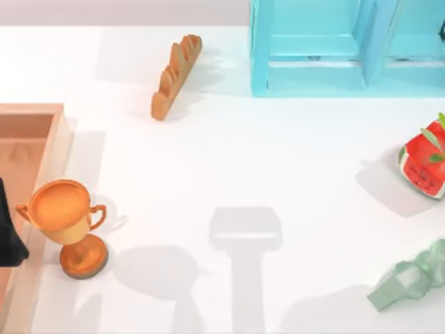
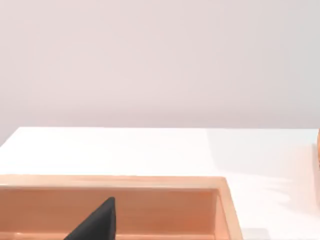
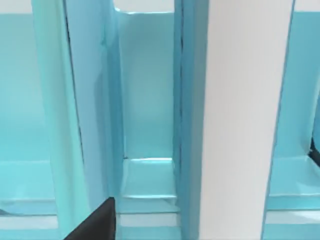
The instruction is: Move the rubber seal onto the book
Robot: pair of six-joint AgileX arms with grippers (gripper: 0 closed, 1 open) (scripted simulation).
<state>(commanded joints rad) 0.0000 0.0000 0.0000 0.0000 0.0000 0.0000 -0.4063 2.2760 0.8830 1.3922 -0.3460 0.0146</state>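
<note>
The rubber seal is out of view, and so is the book. My left gripper (image 1: 8, 233) is a black shape at the table's far left edge, over the wooden tray (image 1: 42, 132). A black part of it (image 2: 97, 225) shows in the left wrist view above the tray's wall (image 2: 150, 182). A black part of my right gripper (image 3: 97, 222) shows in the right wrist view, close in front of the light-blue shelf frame (image 3: 145, 125).
A gold trophy (image 1: 69, 223) stands beside the tray. A bread loaf (image 1: 175, 73) lies at the back. The light-blue shelf frame (image 1: 313, 62) is at the back right. A red fruit cube (image 1: 425, 160) and a pale green lumpy object (image 1: 410, 278) sit at the right.
</note>
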